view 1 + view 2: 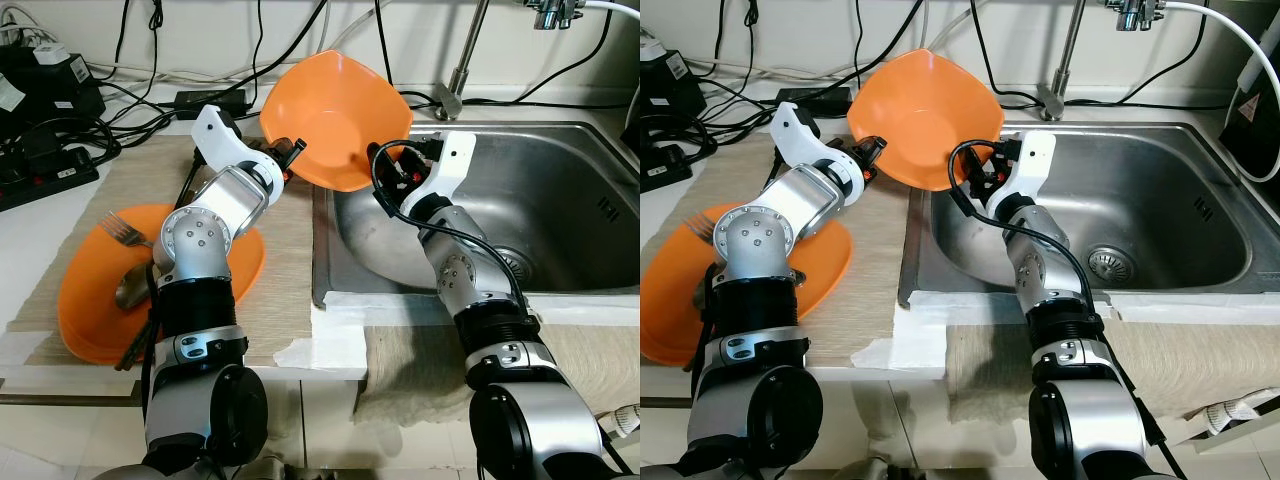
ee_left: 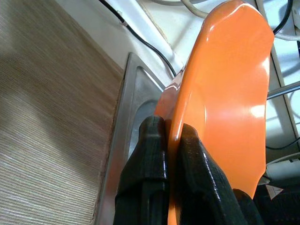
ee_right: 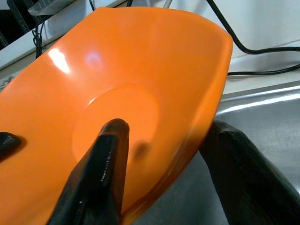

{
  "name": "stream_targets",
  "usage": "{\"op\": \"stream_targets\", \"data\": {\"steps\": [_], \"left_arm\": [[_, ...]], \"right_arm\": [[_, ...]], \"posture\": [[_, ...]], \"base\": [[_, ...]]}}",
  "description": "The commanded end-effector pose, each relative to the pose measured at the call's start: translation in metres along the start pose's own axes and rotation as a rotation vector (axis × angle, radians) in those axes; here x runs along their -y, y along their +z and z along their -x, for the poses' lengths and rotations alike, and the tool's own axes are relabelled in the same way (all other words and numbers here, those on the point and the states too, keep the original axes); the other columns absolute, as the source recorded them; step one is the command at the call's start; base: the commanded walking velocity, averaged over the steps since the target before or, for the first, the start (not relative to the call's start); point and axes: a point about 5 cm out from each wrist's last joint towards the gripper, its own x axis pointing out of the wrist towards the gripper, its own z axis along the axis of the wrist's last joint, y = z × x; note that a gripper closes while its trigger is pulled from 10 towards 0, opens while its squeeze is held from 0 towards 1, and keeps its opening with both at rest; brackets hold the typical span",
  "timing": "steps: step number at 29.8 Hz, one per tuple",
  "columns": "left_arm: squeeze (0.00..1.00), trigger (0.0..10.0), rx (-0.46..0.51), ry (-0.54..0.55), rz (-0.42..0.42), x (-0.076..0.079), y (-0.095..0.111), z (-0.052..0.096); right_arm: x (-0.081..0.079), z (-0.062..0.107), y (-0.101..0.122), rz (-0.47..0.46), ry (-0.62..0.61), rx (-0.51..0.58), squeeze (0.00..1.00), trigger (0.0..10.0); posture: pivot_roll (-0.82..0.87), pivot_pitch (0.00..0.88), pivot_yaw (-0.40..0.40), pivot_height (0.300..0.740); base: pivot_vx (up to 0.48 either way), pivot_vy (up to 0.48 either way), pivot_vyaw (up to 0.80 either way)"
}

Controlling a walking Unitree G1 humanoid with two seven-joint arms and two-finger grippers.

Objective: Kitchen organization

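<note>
A white kitchen counter [image 1: 60, 260] ran along the wall, with a steel sink [image 1: 560, 200] let into it and a woven beige mat [image 1: 130, 200] laid just left of the sink. Above the sink's left rim, an orange bowl [image 1: 335, 120] was held tilted on edge, its hollow facing the robot.

The left gripper [image 1: 292, 152] pinched the bowl's rim on the side away from the sink. The left wrist view made this plain: both black fingers [image 2: 150, 164] pressed tight against the thin orange wall, one on each face, with the sink's corner and the mat beneath. The right gripper [image 1: 395, 165] met the bowl's lower edge over the sink. The head views left its grasp unclear, but the right wrist view showed the fingers spread, one finger [image 3: 105, 159] lying inside the hollow and the other outside below the rim, straddling the wall with a gap on the outer side.

Further from the sink, at the near end of the mat, an orange plate [image 1: 95, 300] lay flat behind the left arm, carrying a fork [image 1: 125, 235] and a spoon [image 1: 132, 285]. Beyond the mat, black cables [image 1: 130, 95] and a power strip [image 1: 45, 180] cluttered the counter. The tap's stem [image 1: 462, 70] rose behind the sink. A beige cloth [image 1: 400, 365] hung over the counter's front edge below the sink.
</note>
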Motion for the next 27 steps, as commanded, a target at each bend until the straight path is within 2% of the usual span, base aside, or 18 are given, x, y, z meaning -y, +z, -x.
{"op": "stream_targets", "data": {"steps": [1, 8, 14, 27], "left_arm": [[0.00, 0.0, 0.011, -0.146, 0.018, 0.031, 0.001, 0.006], [0.00, 0.0, 0.006, -0.152, 0.010, 0.031, 0.001, 0.006], [0.00, 0.0, 0.031, -0.130, -0.075, 0.020, 0.002, 0.003], [0.00, 0.0, 0.053, -0.132, -0.138, 0.014, 0.003, 0.001]], "right_arm": [[0.004, 0.002, -0.012, -0.035, -0.038, -0.060, 0.00, 0.0], [0.002, 0.004, -0.017, -0.047, -0.037, -0.068, 0.00, 0.0], [0.004, 0.007, -0.019, -0.008, -0.044, -0.080, 0.00, 0.0], [0.007, 0.010, -0.017, -0.008, -0.065, -0.073, 0.00, 0.0]], "posture": [[0.01, 0.000, 0.018, 0.740], [0.01, 0.000, 0.019, 0.740], [0.00, 0.000, 0.021, 0.740], [0.00, 0.000, 0.022, 0.740]], "base": [[0.000, 0.000, 0.00], [0.000, 0.000, 0.00], [0.000, 0.000, 0.00], [0.000, 0.000, 0.00]]}}
